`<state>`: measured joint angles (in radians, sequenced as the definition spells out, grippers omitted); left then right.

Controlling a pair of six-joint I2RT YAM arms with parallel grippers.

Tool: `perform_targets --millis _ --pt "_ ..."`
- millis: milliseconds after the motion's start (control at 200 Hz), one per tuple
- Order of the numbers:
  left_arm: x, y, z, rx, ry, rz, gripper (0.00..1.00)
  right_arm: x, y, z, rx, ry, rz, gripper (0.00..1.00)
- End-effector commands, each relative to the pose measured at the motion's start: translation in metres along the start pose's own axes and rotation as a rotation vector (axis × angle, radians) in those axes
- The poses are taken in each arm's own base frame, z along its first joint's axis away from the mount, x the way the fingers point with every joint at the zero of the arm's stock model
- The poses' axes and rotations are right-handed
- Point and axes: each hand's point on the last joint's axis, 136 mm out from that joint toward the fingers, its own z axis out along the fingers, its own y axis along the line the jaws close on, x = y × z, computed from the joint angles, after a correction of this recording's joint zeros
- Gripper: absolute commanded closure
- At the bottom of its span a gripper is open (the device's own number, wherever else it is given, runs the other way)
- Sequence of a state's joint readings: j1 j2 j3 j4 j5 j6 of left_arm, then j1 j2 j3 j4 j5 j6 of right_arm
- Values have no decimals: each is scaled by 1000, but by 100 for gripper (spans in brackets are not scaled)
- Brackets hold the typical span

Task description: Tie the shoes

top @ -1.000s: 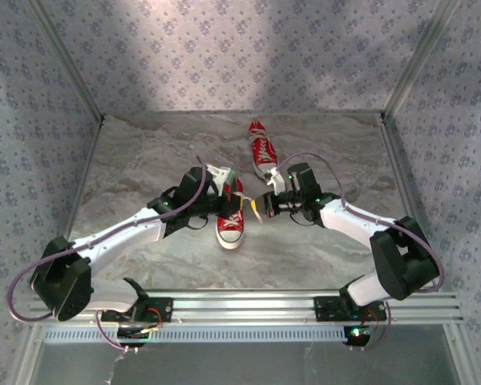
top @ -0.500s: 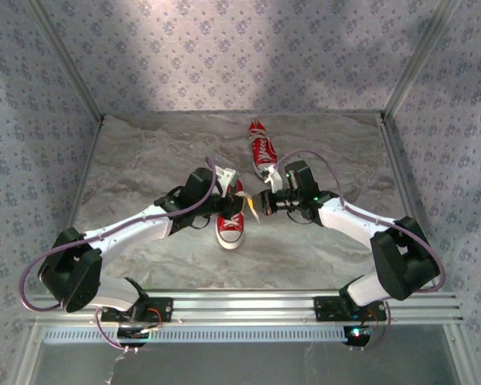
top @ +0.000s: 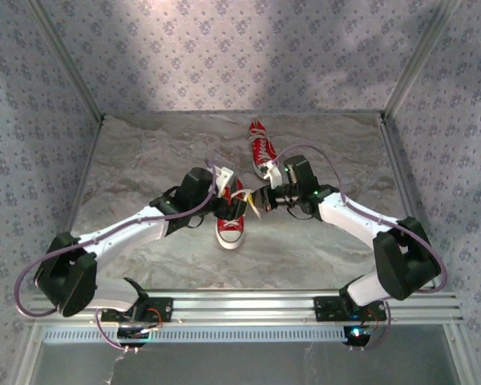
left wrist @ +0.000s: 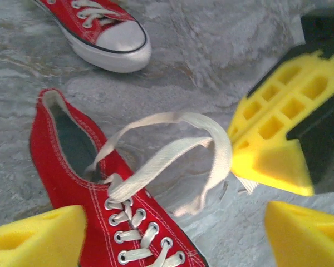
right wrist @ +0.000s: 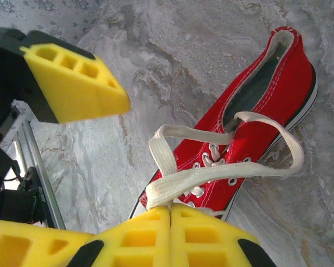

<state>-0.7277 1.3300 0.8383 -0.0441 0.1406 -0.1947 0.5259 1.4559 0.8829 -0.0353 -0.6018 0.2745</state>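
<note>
My right end effector [right wrist: 170,214] pinches the near shoe's [right wrist: 267,94] white lace [right wrist: 189,132]. My left end effector [left wrist: 172,228] gapes wide over it. The other shoe [left wrist: 108,30] lies just beyond, with marbled tabletop [left wrist: 211,50] around both.

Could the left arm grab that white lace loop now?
Probably yes. The left gripper is open over the shoe, and the lace loop, pinched by the right gripper, hangs free before it with nothing between.
</note>
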Motion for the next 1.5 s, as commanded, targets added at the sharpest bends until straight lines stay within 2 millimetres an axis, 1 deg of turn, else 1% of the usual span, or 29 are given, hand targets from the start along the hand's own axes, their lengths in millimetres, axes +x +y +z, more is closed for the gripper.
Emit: perform_targets --millis 0,30,125,175,235,330,515,605,700,785,899,944,994,1094,1179,1269,1314,1404,1464,1494 --pt "-9 0 -10 35 -71 159 7 -5 -1 -6 22 25 -48 100" --pt "-10 -1 -9 54 -85 188 4 -6 -1 -8 19 27 -50 100" --pt "-12 -12 -5 156 -88 256 1 -10 -3 -12 2 35 -43 100" --pt "-14 -21 -3 226 -83 279 0 -12 -1 -14 -20 40 -42 100" --pt "-16 -27 0 277 -74 291 0 -14 3 -16 -46 47 -40 100" --pt "-19 -24 10 281 -52 300 0 -14 8 -16 -77 62 -36 100" --pt "-22 -19 24 274 -22 311 0 -12 7 -14 -78 75 -30 100" --pt "-20 -17 32 275 1 314 5 -12 6 -13 -77 76 -27 100" --pt "-19 -12 39 264 21 314 12 -12 5 -13 -75 76 -26 100" --pt "-19 -10 44 268 25 312 25 -12 5 -12 -77 77 -24 100" --pt "-19 -11 47 291 35 307 34 -13 5 -13 -78 75 -22 100" --pt "-19 -13 48 303 40 304 41 -13 5 -13 -77 75 -22 100" --pt "-18 -13 49 308 44 301 46 -13 5 -13 -74 75 -21 100" --pt "-19 -12 51 302 46 295 62 -12 5 -13 -74 76 -18 100" --pt "-21 -10 51 286 47 288 72 -12 5 -13 -70 75 -15 100" --pt "-24 -6 50 264 45 282 83 -12 7 -12 -72 75 -14 100" --pt "-25 -5 49 247 43 283 86 -11 8 -11 -69 79 -11 100" --pt "-27 2 47 184 37 298 96 -11 8 -11 -58 78 -2 100" --pt "-30 8 44 130 28 313 100 -11 5 -11 -33 76 16 100" --pt "-32 11 43 101 24 323 100 -10 4 -11 -27 79 27 100"
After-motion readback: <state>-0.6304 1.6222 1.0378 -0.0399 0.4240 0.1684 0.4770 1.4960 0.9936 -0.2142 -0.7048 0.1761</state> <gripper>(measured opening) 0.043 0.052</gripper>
